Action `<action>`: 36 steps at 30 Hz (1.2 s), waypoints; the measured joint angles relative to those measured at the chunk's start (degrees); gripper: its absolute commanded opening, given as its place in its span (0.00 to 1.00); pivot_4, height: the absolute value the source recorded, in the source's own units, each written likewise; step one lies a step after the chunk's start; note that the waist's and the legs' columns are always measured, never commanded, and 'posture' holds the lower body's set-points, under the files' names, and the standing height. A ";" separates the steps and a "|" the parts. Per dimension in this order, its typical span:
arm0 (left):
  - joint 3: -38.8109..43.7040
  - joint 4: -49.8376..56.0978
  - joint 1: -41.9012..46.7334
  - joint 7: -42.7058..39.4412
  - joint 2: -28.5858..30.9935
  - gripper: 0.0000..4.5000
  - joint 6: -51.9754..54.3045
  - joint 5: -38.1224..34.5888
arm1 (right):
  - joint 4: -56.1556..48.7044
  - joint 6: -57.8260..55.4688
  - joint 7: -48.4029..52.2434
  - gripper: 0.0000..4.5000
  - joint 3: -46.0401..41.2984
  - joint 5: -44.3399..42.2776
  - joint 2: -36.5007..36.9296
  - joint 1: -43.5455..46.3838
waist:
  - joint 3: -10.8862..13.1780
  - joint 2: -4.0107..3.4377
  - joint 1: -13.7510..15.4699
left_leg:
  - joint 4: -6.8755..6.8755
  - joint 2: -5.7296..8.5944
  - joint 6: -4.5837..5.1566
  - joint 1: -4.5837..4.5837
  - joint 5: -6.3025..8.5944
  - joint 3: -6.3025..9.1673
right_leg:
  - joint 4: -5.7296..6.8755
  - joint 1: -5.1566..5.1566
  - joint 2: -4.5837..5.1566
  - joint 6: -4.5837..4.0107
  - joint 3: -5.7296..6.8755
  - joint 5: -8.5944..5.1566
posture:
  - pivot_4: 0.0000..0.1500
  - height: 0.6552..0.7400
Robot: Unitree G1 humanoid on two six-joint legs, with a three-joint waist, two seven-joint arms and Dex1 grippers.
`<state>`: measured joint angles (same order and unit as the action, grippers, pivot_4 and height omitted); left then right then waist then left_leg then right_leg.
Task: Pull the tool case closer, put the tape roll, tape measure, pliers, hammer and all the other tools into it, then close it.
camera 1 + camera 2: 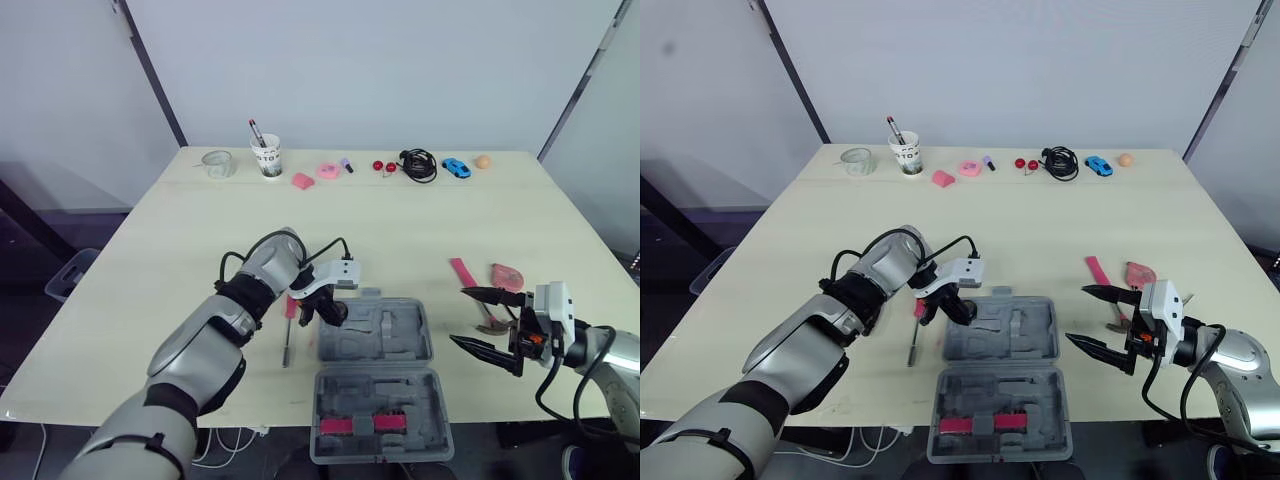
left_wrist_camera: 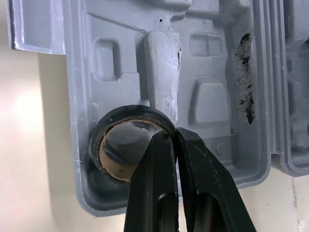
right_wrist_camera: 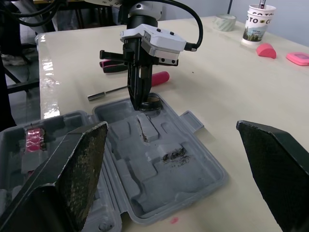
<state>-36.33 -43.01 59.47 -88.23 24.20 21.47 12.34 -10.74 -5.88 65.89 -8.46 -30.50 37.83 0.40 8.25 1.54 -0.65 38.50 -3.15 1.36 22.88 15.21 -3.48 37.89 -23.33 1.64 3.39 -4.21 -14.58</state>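
Now your left gripper (image 2: 175, 135) pinches the wall of the black tape roll with the cardboard core (image 2: 108, 166), fingers almost closed, in a corner recess of the open grey plastic tool case (image 1: 392, 330). Your right gripper (image 1: 460, 316) hangs wide open, empty, just beside the case.

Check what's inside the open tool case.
Tape roll, pinched by the left gripper, in a corner recess of the far half of the tool case; pink inserts in the near half. Other recesses hold no tools. The floor beneath the roll shows bare through its core.
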 measured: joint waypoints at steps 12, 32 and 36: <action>0.15 -2.66 1.07 0.28 -0.54 0.01 -1.82 1.45 | 0.20 1.03 0.02 1.00 -0.07 0.09 0.00 -0.14 | 0.00 0.00 0.00 | 0.00 0.00 0.00 0.00 0.00 0.01 | 0.00 0.00 0.00 0.00 0.00 0.00 | 1.00 1.00; 0.15 -2.67 1.12 0.18 -0.04 0.01 -1.78 2.23 | 2.30 2.37 0.99 1.00 -0.06 0.53 0.00 -0.21 | 0.00 0.00 -0.01 | 0.00 0.00 0.00 0.00 0.00 0.02 | 0.00 0.00 0.00 0.00 0.01 0.00 | 1.00 1.00; 0.16 -2.67 1.13 0.18 -0.03 0.01 -1.77 2.24 | 2.31 2.42 1.06 1.00 -0.06 0.66 0.00 -0.21 | 0.00 0.00 -0.02 | 0.00 0.00 0.00 0.00 0.00 0.02 | 0.00 0.00 -0.01 0.00 0.01 0.00 | 1.00 1.00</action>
<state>-36.17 -45.68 60.60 -88.06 24.17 19.70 14.59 -8.43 -3.46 66.95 -8.53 -29.85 37.83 0.19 8.25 1.55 -0.67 38.50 -3.14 1.36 22.88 15.21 -3.46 37.89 -23.33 1.64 3.39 -4.20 -14.58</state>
